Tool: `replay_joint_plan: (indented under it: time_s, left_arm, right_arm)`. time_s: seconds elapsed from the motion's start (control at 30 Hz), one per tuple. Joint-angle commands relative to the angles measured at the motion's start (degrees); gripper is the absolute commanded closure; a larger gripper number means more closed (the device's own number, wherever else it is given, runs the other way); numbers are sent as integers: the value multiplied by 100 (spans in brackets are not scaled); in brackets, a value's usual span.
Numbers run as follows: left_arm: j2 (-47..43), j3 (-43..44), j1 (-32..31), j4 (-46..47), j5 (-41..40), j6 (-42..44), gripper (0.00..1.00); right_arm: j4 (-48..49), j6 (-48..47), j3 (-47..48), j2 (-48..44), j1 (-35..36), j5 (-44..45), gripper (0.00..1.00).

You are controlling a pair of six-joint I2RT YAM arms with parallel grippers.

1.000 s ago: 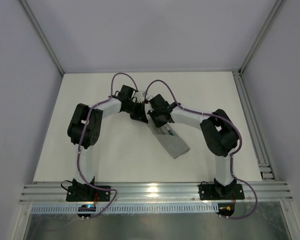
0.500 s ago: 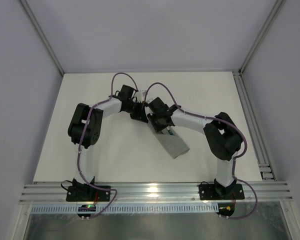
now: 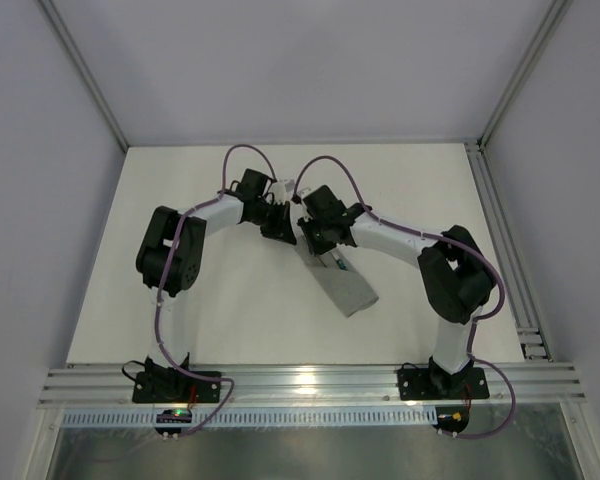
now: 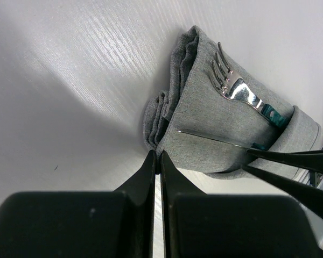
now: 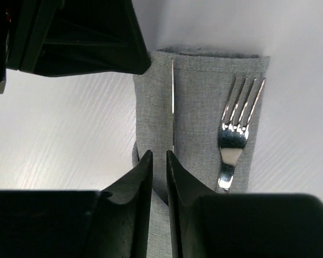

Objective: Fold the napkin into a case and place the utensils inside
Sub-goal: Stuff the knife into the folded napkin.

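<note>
Right arm swings outward, case lies unmoved

Since a second ago the right arm's elbow has swung out toward the right rail. The right gripper (image 3: 315, 232) has crept a little farther from the bases, away from the left gripper (image 3: 279, 226). The case (image 3: 350, 290) has not shifted. From above, this grey pouch lies slanted on the table (image 3: 230, 320), its far end under the two grippers (they hide the utensils almost fully).

Left wrist view: the left gripper (image 4: 157, 155) has its fingers pressed together, with the tips at the near corner of the case (image 4: 215, 115). Whether cloth is between them I cannot tell. The fork (image 4: 232, 87) rests with its tines on the cloth and its teal handle tucked under the folded band. The knife (image 4: 210, 137) lies beside it, its blade reaching the right gripper (image 4: 245, 159).

Right wrist view: the right gripper (image 5: 160, 155) shows a narrow gap between its fingers, and the blade of the knife (image 5: 172, 107) runs to that gap. If it pinches the knife, I cannot tell. The fork (image 5: 234, 129) lies to the right on the case (image 5: 199, 97).
</note>
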Motion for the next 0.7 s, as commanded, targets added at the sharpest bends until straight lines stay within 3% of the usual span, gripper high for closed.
replay_joint_plan:
  time_s: [0.0, 0.13, 0.27, 0.67]
  left_arm:
    - [30, 213, 31, 23, 18, 85, 100]
    - [30, 222, 31, -20, 44, 111, 100]
    - [30, 213, 31, -56, 18, 155, 100]
    - [82, 240, 31, -73, 27, 120, 100]
  right_arm:
    - [355, 42, 234, -2, -94, -177, 84]
    - [416, 112, 252, 42, -86, -116, 89]
    - [478, 157, 199, -55, -103, 534, 97]
    - [592, 350, 32, 376, -112, 210, 97]
